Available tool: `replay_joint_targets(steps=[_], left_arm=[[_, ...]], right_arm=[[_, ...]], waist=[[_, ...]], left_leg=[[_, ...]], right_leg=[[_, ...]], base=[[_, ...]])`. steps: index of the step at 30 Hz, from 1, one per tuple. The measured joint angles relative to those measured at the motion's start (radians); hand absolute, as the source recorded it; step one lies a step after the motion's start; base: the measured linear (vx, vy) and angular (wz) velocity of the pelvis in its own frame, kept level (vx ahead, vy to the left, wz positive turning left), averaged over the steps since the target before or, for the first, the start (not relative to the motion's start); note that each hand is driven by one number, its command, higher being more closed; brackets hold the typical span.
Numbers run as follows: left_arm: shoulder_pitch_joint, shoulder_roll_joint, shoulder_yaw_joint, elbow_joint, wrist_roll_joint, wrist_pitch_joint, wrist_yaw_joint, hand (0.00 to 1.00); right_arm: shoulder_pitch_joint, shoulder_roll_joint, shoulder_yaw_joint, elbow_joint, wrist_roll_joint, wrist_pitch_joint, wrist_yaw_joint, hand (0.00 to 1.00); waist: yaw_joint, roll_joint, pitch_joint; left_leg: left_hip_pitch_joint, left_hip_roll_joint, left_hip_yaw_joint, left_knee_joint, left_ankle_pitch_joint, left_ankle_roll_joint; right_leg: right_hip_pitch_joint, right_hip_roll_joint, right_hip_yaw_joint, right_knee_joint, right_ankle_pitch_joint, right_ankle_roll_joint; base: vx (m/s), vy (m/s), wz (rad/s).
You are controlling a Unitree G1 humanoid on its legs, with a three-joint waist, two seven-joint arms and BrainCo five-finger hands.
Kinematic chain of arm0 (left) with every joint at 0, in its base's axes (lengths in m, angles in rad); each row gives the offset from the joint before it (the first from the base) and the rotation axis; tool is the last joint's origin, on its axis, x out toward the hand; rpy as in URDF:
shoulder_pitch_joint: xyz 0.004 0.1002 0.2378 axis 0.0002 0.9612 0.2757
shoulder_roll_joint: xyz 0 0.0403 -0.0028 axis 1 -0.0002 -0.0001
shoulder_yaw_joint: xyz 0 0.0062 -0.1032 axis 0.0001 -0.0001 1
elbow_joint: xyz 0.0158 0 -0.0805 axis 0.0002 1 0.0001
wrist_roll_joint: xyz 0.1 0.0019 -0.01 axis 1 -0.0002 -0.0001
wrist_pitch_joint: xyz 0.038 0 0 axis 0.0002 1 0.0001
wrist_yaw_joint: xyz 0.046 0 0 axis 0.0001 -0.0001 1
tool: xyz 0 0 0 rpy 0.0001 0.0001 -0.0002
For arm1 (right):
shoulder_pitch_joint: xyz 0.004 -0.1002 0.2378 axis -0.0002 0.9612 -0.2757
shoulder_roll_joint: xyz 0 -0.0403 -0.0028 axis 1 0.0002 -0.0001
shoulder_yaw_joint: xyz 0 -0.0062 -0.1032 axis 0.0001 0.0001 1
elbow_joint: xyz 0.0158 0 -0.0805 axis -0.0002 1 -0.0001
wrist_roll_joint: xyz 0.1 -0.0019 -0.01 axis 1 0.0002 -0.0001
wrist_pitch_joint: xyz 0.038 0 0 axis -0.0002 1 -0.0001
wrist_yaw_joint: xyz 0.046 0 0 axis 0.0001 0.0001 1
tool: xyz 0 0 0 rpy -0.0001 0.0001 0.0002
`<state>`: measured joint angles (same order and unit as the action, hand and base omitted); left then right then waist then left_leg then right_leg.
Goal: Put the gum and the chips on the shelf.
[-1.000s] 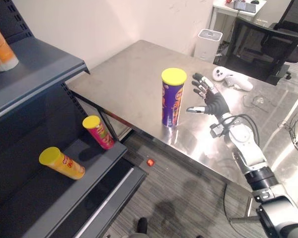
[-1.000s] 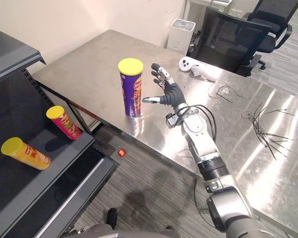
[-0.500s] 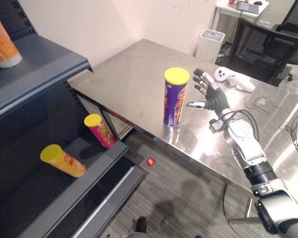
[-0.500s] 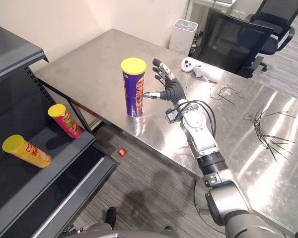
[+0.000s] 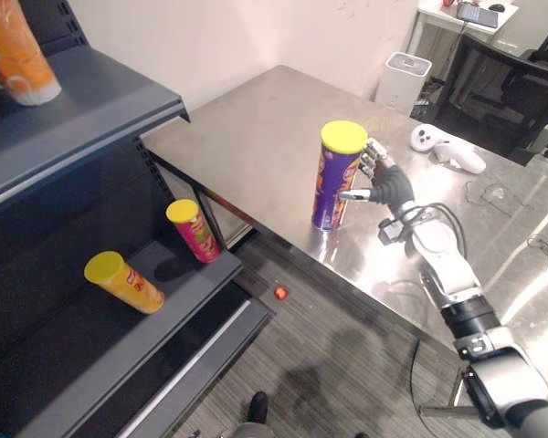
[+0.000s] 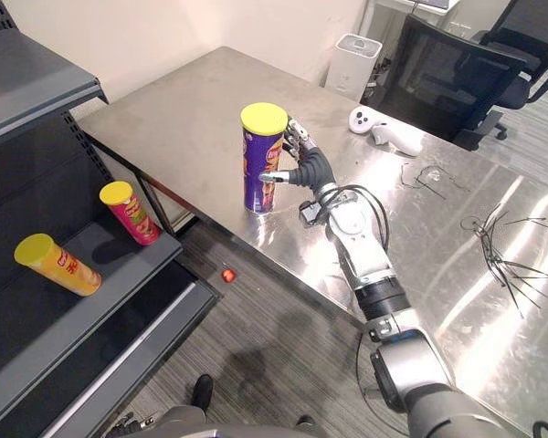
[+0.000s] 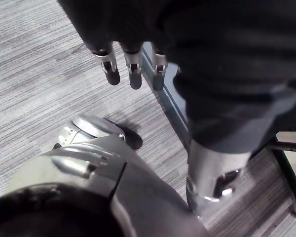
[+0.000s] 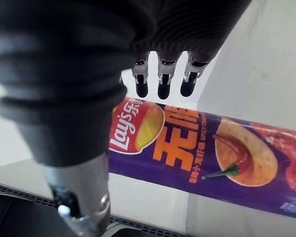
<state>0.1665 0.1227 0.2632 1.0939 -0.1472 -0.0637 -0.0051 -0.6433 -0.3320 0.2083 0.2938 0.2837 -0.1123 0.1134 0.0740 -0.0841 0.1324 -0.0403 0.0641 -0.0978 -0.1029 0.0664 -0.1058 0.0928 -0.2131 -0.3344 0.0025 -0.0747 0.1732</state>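
One purple chip can (image 5: 336,178) stands upright near the steel table's (image 5: 247,128) front edge. The right hand (image 5: 390,185) is at its 3 o'clock, fingers spread and uncurled, thumb nearly touching. A nudge before the fingers wrap could topple the can floorward. At 8 o'clock, the shelf (image 5: 73,356) holds two cans standing upright, a yellow can (image 5: 123,283) and a red can (image 5: 194,231). One orange container (image 5: 14,50) stands on the level above. The left hand (image 7: 130,69) hangs with loose, uncurled fingers.

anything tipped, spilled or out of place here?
Two cans on the lower shelf are upright, not tipped: the yellow can and the red can. A small red thing sits on the floor below the table edge. The purple can stands upright, right hand open beside it.
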Motion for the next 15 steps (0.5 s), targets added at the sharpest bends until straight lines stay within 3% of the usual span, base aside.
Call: replay_joint_targets(steps=[6,7,15], left_arm=[[0.001,0.000,0.000,-0.020,-0.004,0.000,0.000,0.00],[0.002,0.000,0.000,-0.022,-0.004,0.000,0.000,0.00],[0.005,0.000,0.000,-0.030,-0.005,0.000,0.001,0.00]], right_arm=[[-0.019,0.000,0.000,0.041,-0.002,0.011,-0.002,0.00],[-0.020,0.001,0.000,0.041,-0.006,0.013,-0.002,1.00],[-0.043,0.037,0.005,0.079,-0.011,0.020,-0.020,1.00]], waist=[[0.015,-0.004,0.002],[0.016,-0.006,0.004],[0.020,-0.020,0.011]], left_leg=[[-0.011,0.000,-0.019,0.000,0.005,-0.002],[-0.012,-0.001,-0.020,0.000,0.005,-0.002],[-0.014,-0.001,-0.023,0.000,0.006,-0.002]], right_leg=[[-0.001,0.002,-0.016,-0.001,0.000,0.000],[-0.001,0.002,-0.017,-0.001,0.000,0.000],[-0.002,0.002,-0.019,-0.001,0.000,0.000]], base=[[-0.01,-0.010,0.07],[0.00,0.000,0.00],[0.00,0.000,0.00]])
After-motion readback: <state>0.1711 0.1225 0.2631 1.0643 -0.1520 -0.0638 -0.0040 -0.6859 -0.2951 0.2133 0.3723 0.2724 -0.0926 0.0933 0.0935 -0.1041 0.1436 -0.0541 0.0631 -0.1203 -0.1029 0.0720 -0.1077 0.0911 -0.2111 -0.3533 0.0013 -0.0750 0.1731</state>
